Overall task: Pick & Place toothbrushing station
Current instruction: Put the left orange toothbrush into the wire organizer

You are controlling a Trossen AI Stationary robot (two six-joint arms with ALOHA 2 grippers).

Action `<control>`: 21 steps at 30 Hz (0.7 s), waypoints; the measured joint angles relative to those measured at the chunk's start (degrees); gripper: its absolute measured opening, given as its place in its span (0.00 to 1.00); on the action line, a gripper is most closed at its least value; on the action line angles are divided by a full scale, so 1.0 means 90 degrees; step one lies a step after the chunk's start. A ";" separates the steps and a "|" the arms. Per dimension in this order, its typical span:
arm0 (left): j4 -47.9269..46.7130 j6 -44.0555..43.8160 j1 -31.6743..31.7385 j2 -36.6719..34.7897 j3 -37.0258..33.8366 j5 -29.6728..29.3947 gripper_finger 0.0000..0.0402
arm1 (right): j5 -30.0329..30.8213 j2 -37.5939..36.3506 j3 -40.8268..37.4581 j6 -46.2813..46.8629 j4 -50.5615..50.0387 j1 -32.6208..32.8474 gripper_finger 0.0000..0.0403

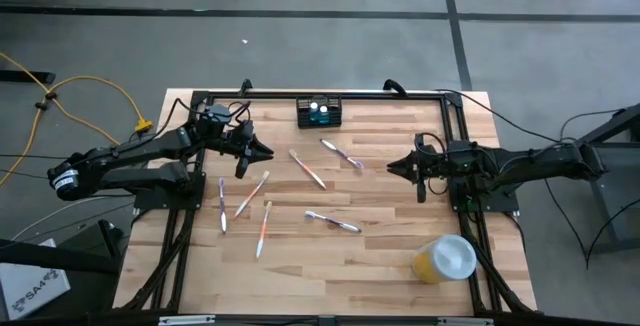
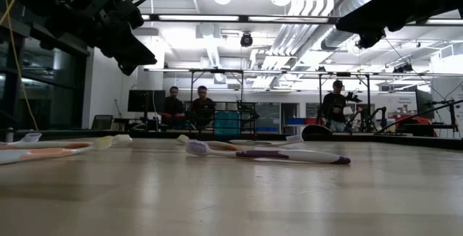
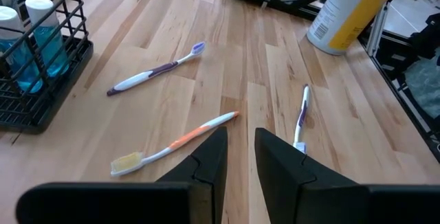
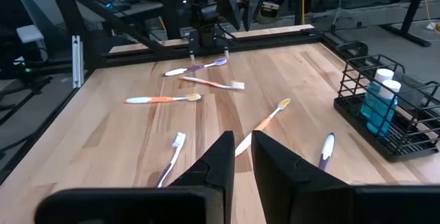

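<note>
The caddy [image 1: 319, 113] sits at the tabletop's [image 1: 380, 256] top centre; the high and wrist views show its blue bottles [image 4: 379, 102]. Left claw [image 1: 268, 153] and right claw [image 1: 392, 167] hover nearly closed, empty.

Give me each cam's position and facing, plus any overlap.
High: overhead, straight down on the table; both arms, left hand, right hand.
Low: table height, level across toothbrushes to the room and people; arms overhead.
Left wrist: past its own fingers toward the yellow cup.
Right wrist: past its own fingers toward the left arm.
Shared: both wrist views show the black caddy, with its blue bottles.
</note>
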 joint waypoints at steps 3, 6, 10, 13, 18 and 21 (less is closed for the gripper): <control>0.0000 -0.0002 0.0001 0.0000 0.0001 0.0000 0.18 | 0.0002 0.0000 0.0000 -0.0005 0.0000 0.0000 0.11; 0.0000 0.0000 0.0000 0.0000 0.0000 0.0000 0.18 | 0.0002 0.0000 0.0000 -0.0013 0.0000 -0.0002 0.11; 0.0000 -0.0001 -0.0001 0.0000 -0.0001 0.0000 0.18 | 0.0003 0.0000 0.0000 -0.0015 0.0001 -0.0002 0.11; 0.0000 0.0000 0.0001 -0.0002 -0.0001 0.0000 0.18 | 0.0002 0.0000 0.0000 -0.0015 0.0002 0.0000 0.11; 0.0053 -0.0058 0.0001 -0.0002 -0.0001 -0.0175 0.18 | 0.0005 0.0000 0.0000 -0.0016 0.0002 -0.0002 0.11; 0.0053 -0.0409 0.0001 -0.0002 0.0000 -0.0181 0.18 | 0.0005 0.0000 0.0000 -0.0018 0.0002 0.0000 0.11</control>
